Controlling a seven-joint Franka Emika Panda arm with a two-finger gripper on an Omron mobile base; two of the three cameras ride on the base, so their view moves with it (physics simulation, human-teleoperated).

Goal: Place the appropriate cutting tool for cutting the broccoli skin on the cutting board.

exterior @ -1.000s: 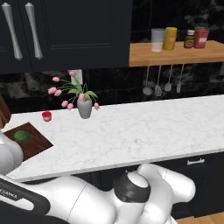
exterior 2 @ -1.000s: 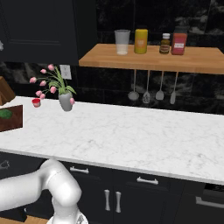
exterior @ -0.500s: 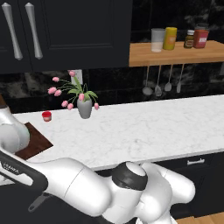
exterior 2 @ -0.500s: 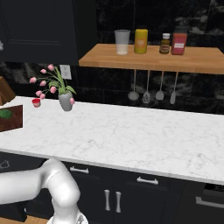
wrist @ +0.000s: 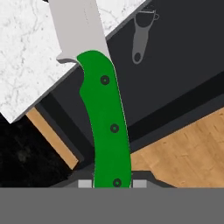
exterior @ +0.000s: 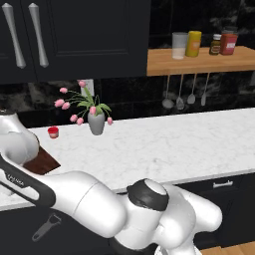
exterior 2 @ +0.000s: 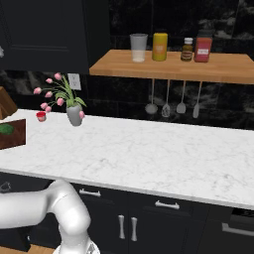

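In the hand view my gripper [wrist: 113, 183] is shut on the cutting tool's bright green handle [wrist: 107, 127]. Its pale blade [wrist: 78, 26] points up over the edge of the white marble counter [wrist: 26, 57]. The dark reddish-brown cutting board [exterior 2: 12, 136] lies at the counter's far left with the broccoli [exterior 2: 6, 129] on it. In the left base view my arm [exterior: 74, 196] sweeps left across the front, and a corner of the cutting board [exterior: 42, 162] shows beside the wrist, with the broccoli hidden there.
A grey peeler [exterior: 46, 226] [wrist: 141, 37] lies below the counter edge, against dark ground. A red cup [exterior 2: 41, 116] and a vase of pink flowers [exterior 2: 74, 115] stand behind the board. A wooden shelf [exterior 2: 173, 67] holds jars, with utensils hanging under it.
My arm has swung right and up in the left base view. It now covers the broccoli and most of the cutting board. Nothing on the counter has moved.
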